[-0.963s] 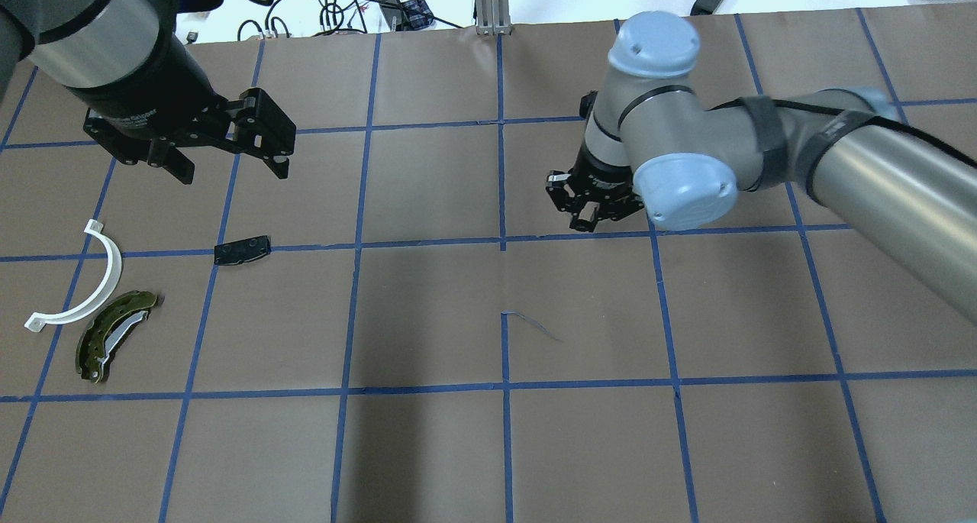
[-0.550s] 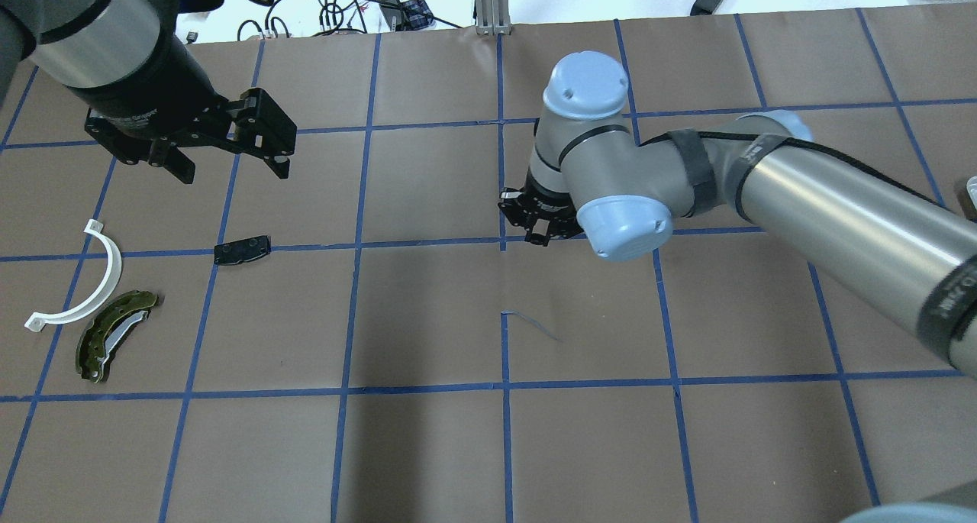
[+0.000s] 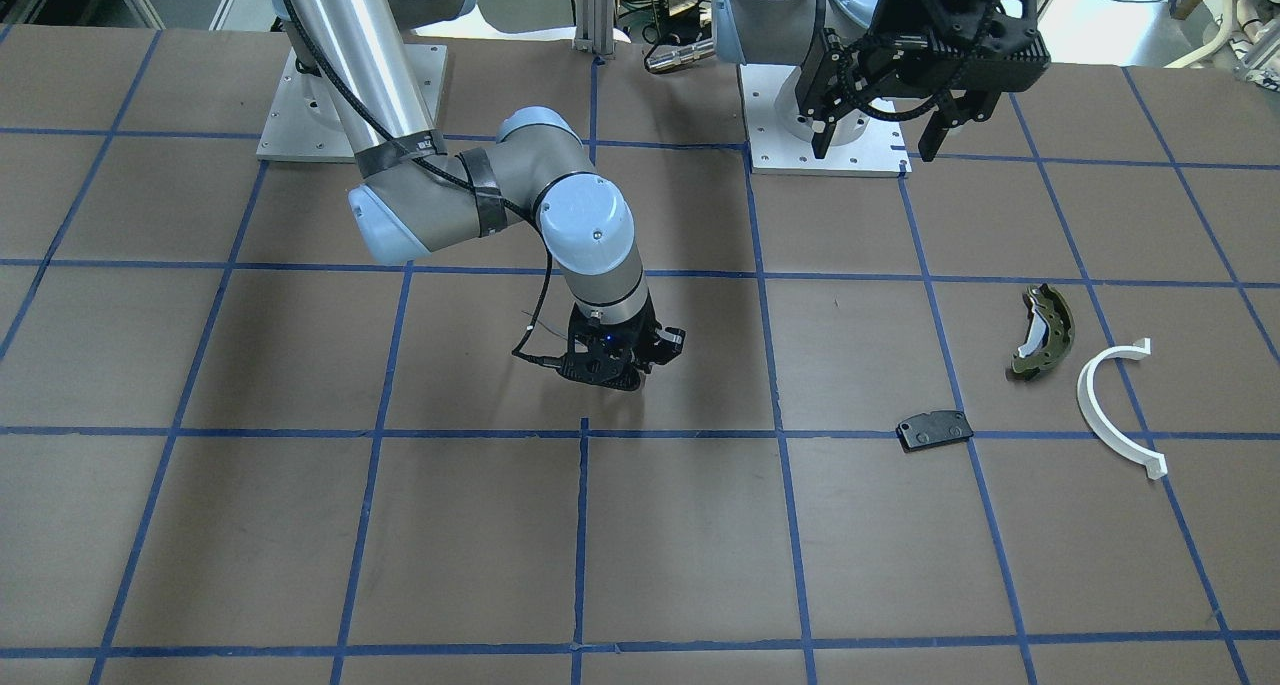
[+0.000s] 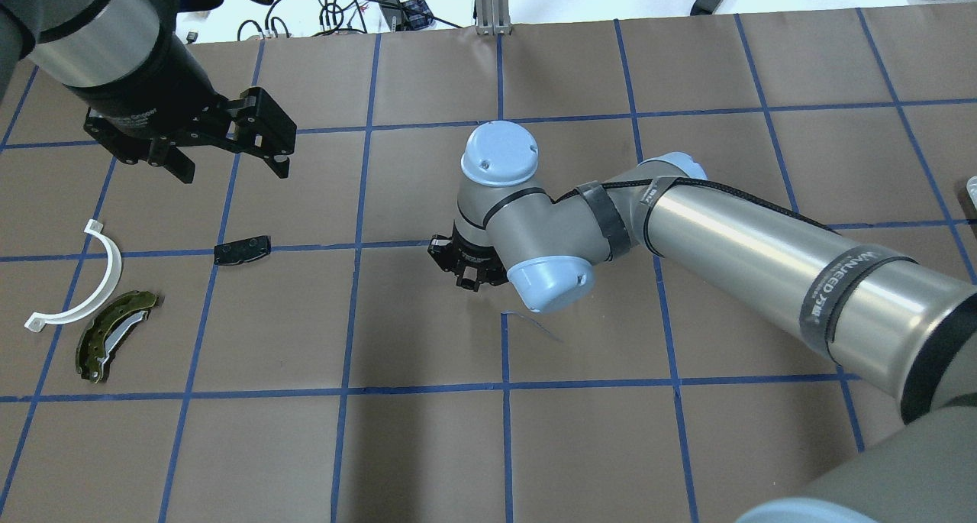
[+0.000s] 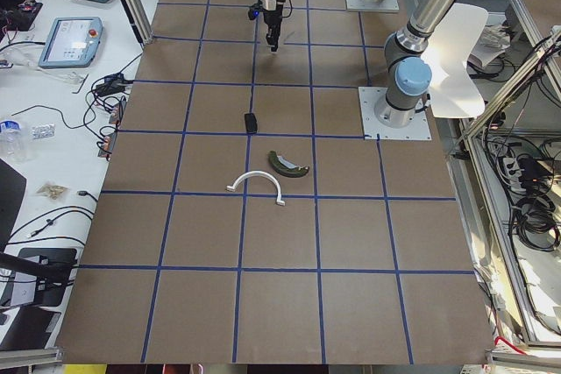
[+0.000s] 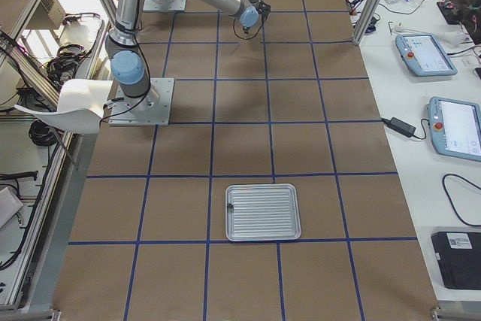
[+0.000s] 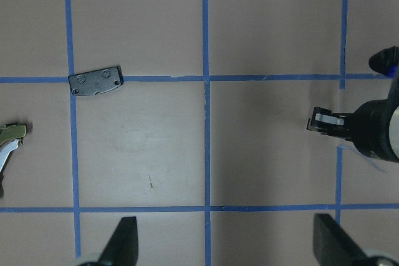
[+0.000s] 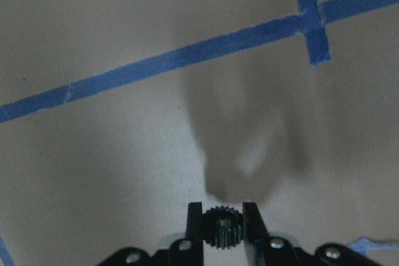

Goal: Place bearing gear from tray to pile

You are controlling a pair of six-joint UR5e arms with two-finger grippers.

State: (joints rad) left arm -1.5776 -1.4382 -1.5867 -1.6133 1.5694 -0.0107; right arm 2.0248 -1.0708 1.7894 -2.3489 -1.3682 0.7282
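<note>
A: Right gripper [image 8: 223, 215]?

B: Clamped on the bearing gear [image 8: 222, 228]. Teeth show between the two fingers. The gear hangs low over the table [image 4: 427, 447], near the middle. It's well away from the tray [image 6: 263, 212] at the robot's right end.

A: How will the gear handle?

B: Small, looks like metal, so I'd judge it stiff and light enough for this pinch. The toothed rim bites the pads, so slip seems unlikely. It's round, so it may roll if let go from height. Best hold is across the teeth on opposite sides, as it's held now. Set it down low and flat.

A: Where's the pile?

B: On the robot's left side. The black pad plate [image 4: 243, 250] is the nearest piece, lying on a tape line. Further out are the white arc [image 4: 95, 282] and the olive brake shoe [image 4: 114, 334], those two just beside each other.

A: Left gripper [image 4: 231, 170]?

B: Fingers spread wide, nothing between them. It hangs above the table between the pad plate and the right gripper.

A: Anything in the way?

B: Nothing lies on the table between gear and pad plate. The left gripper hangs high on the pile's near side, so there's collision risk if the right arm goes in high. A loose curl of blue tape [image 4: 534, 326] lies near the right gripper, harmless.
</note>
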